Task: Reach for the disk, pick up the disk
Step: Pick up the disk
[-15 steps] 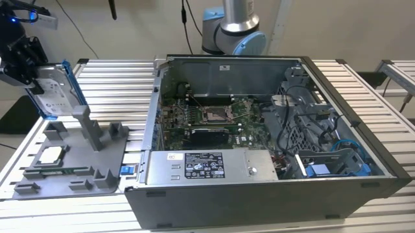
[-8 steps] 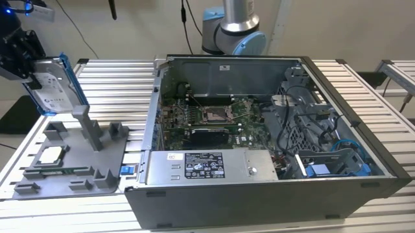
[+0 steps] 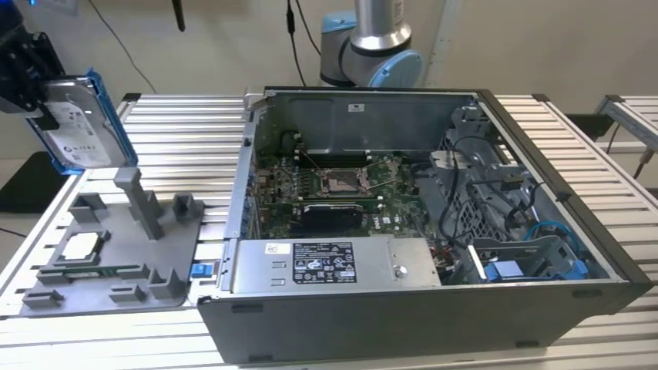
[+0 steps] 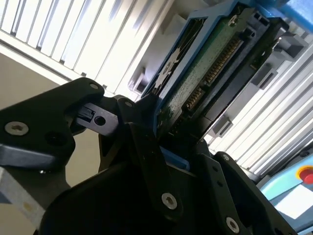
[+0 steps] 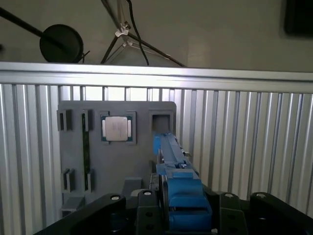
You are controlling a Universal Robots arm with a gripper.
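Pincer: the black pincer (image 3: pixel 36 96), at the upper left of the exterior view, was clamped on the disk's edge.
Disk: the disk (image 3: pixel 77 123) hung upright in its blue bracket, clear above the grey holder tray (image 3: pixel 113 254).
Tray: at lower left on the slatted table (image 3: pixel 185 131), it held a CPU chip (image 3: pixel 80 247).
Case: an open computer case (image 3: pixel 411 231) took up the centre and right.

A ribbed aluminium table (image 3: pixel 175 131) carried two things — a grey slotted fixture plate (image 3: pixel 82 289) toward the exterior view's left, lying flat, and an open computer case (image 3: pixel 411 331) on the right, its wall just beside the plate's edge
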